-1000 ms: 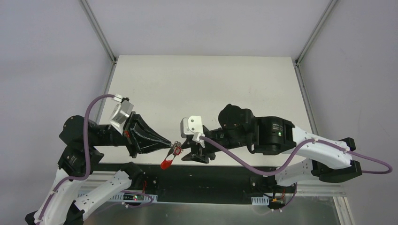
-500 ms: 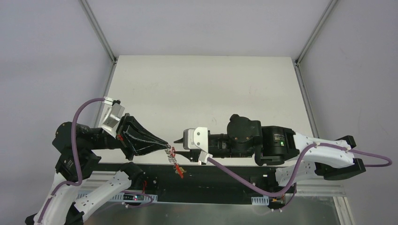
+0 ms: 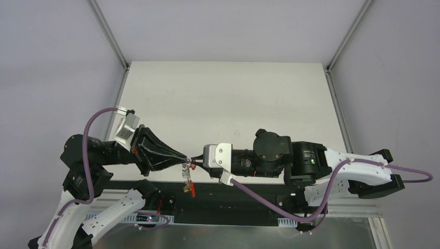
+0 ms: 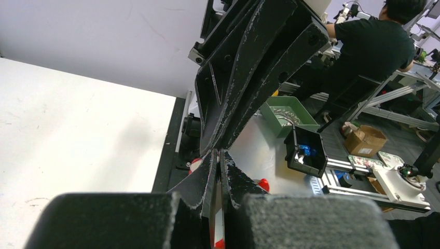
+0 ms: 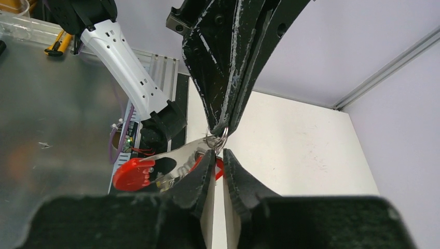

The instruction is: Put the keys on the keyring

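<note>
One ring [image 5: 220, 141] clamped in left jaws, keys [image 3: 185, 174] dangling; right jaws nearly together, grip unclear; white desk [image 3: 228, 98], grey walls [image 3: 52, 52].

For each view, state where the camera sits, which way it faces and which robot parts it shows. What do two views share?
Top external: above and behind, looking down on the table; left arm and right arm show.
Left wrist: on the left arm, looking past its own fingers at the right gripper.
Right wrist: on the right arm, looking past its own fingers at the left gripper pinching the keyring.
Shared: top and right wrist both show the keys.
</note>
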{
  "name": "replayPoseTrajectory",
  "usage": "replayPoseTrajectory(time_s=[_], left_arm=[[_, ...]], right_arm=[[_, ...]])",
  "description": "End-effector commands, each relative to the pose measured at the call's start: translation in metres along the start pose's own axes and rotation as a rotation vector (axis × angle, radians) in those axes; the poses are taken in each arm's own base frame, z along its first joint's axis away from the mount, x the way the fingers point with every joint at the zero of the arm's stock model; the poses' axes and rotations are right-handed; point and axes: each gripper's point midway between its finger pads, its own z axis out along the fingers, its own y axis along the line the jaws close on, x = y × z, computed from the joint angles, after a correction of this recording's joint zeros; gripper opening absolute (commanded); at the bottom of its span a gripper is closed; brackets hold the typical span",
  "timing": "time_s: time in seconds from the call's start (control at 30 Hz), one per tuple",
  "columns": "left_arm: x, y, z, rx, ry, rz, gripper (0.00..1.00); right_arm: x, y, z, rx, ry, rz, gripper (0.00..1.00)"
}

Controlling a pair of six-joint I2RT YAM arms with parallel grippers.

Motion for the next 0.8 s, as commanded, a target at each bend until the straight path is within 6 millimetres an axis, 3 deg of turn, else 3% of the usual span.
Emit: replayPoseTrajectory(time_s=[0.0,0.13,0.67,0.77], left_arm=[[-0.014,-0.009,-0.002,0.019,-0.057,0.059,0.00],[-0.016,-0.009,-0.003,0.014,-0.064,0.064,0.00],[-0.021,-0.007,-0.003,-0.011,-0.089,0.075,0.00],[-0.021,-0.007,-0.003,-0.012,-0.090,0.077,0.00]], right_arm=[[-0.017,-0.013,-0.008,0.061,-0.055,0.002,0.09],[-0.014,-0.011,-0.007,0.058,-0.044,0.008,0.00],[-0.003,0.007,0.000,-0.019,-0.022,0.022,0.00],[-0.006,0.007,0.000,-0.025,-0.033,0.026,0.07]])
